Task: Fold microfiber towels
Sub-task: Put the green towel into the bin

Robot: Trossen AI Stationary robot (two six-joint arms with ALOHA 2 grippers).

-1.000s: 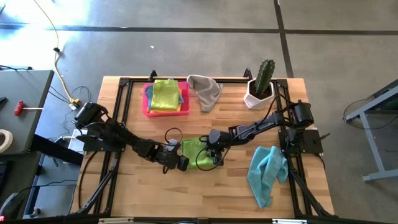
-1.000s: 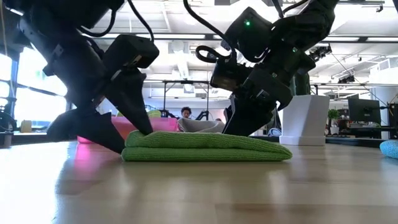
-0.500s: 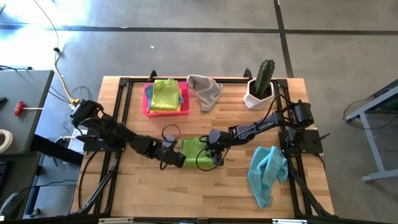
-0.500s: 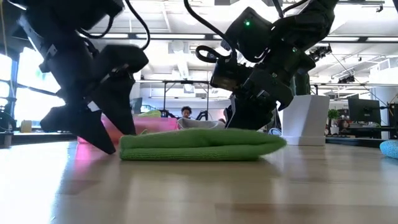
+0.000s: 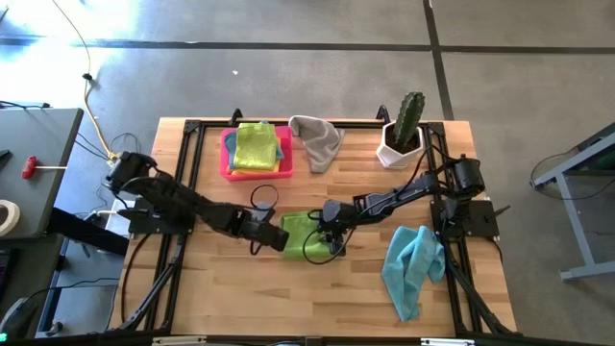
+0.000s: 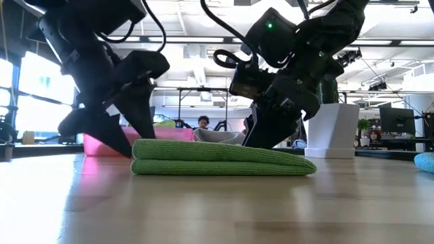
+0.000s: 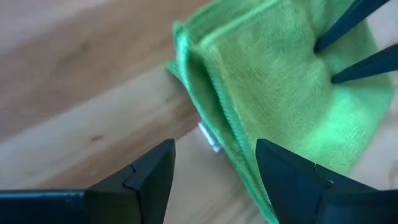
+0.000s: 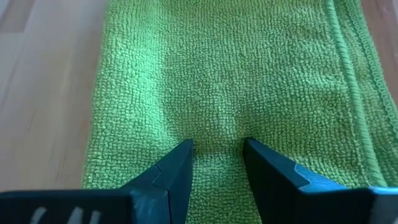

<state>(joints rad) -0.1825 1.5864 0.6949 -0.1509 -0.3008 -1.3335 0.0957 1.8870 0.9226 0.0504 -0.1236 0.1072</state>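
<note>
High view: green towel (image 5: 306, 234) folded flat near the middle of the surface (image 5: 231, 298), flanked by both arms. Left gripper (image 5: 276, 237) at the towel's left edge, right gripper (image 5: 330, 237) over its right half, probably pinning the fold so the cloth cannot slide. Lime towel (image 5: 256, 146) stacked in the pink tray (image 5: 227, 169) at the back, a sliver of blue cloth showing under it; grey towel (image 5: 316, 140) crumpled just beside the tray; light blue towel (image 5: 411, 266) heaped well apart on the right, not yet folded. Potted cactus (image 5: 405, 130) at the back right corner.

Low view: green towel (image 6: 220, 159) lying as two neat layers, edges roughly aligned. Left gripper (image 6: 115, 139) down at the surface behind the towel's left end; right gripper (image 6: 266, 139) pressing down behind the right part.

Left wrist view: fingers (image 7: 152, 177) spread, nothing between them, straddling the folded edge of the green towel (image 7: 280, 106) with bare wood showing in the gap; seemingly placed to square the edge or take it up. Tips of the other arm's fingers (image 7: 354, 43) resting on the cloth farther off.

Right wrist view: fingers (image 8: 177, 171) held slightly apart, tips planted on the green towel (image 8: 236, 81), gripping nothing; likely a hold-down while the other arm works the edge.
</note>
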